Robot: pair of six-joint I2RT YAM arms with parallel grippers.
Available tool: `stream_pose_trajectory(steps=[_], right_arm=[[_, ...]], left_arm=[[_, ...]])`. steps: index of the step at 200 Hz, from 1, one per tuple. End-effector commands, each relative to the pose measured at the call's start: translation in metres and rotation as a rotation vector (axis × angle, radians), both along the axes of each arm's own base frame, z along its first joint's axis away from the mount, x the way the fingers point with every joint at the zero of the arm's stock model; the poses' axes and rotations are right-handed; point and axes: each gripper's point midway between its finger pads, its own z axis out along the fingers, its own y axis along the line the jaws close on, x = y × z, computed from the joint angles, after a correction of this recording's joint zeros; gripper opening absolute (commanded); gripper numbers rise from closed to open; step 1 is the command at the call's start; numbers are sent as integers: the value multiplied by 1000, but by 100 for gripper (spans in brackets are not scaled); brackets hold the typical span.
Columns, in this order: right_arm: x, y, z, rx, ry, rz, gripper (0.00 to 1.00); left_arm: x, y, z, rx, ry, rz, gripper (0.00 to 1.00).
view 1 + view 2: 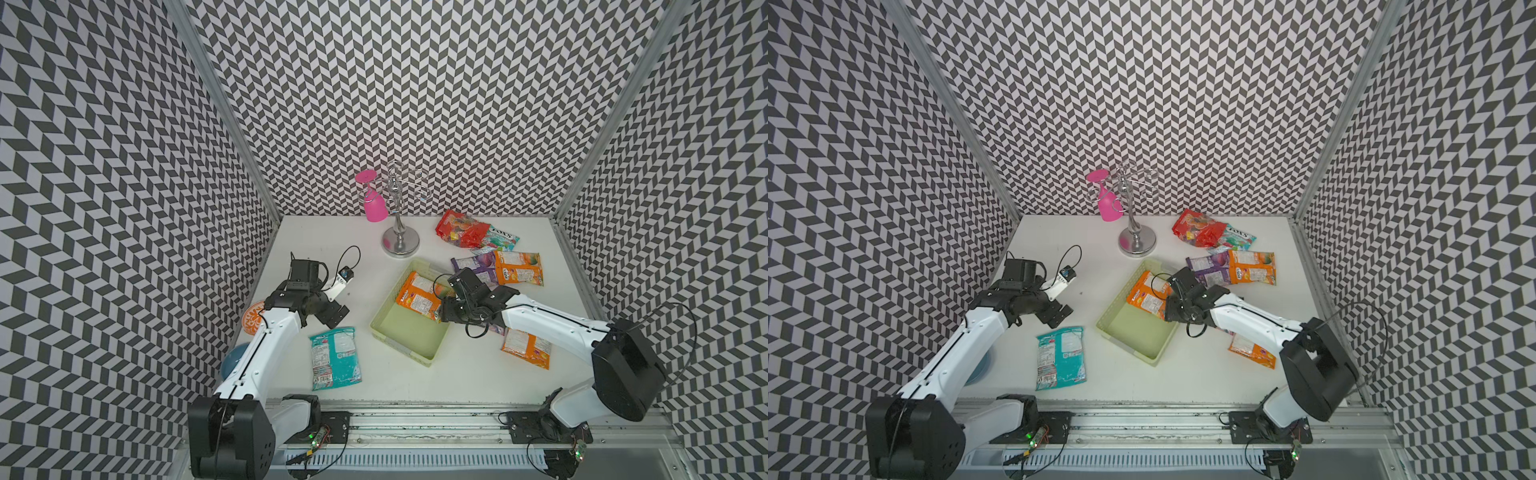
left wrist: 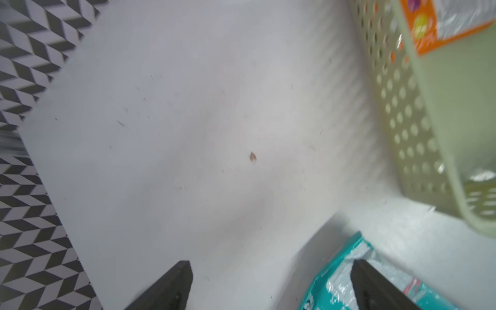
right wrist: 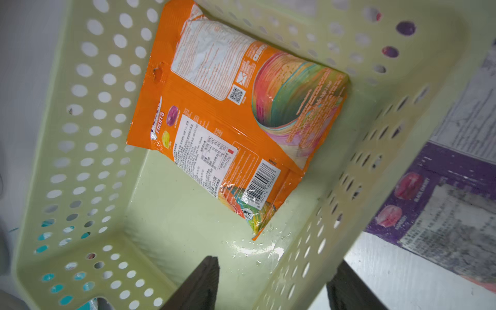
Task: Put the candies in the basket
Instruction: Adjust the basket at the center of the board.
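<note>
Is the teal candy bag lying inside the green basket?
No, the teal candy bag lies on the white table outside the basket, which holds only one orange bag.

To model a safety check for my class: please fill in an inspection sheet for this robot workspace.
Surface: white table, small brown speck.
Job's things: orange candy bag inside basket; teal candy bag, red bag, FOX'S bag, purple bag, two orange bags outside.
Clutter: pink glass on chrome rack; patterned plate, blue round object by left arm.
Grippers: left gripper open, empty; right gripper open, empty, above basket.
Cables: black loops at both wrists.
Surroundings: chevron walls, front metal rail.
</note>
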Motion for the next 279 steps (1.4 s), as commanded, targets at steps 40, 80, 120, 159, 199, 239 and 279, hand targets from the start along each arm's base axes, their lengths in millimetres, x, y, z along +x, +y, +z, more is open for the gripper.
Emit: stream_pose_trajectory(steps=[40, 80, 120, 159, 199, 239, 279], right_arm=[[25, 13, -3, -51, -65, 31, 47], [55, 22, -8, -143, -104, 79, 30], [83, 22, -15, -239, -126, 134, 16], [101, 13, -11, -285, -154, 170, 13], [115, -7, -6, -234, -140, 78, 12], [120, -1, -1, -197, -143, 80, 12], [117, 5, 0, -161, -136, 89, 16]], left_arm=[[-10, 32, -34, 119, 98, -148, 90], [-11, 44, -55, 120, 181, -183, 86], [-10, 42, -62, 113, 193, -236, 86], [-9, 33, -70, 59, 236, -281, 85], [-14, 21, -75, 4, 261, -311, 84], [-27, 16, -83, -8, 315, -341, 81], [-34, 8, -99, -43, 382, -353, 70]])
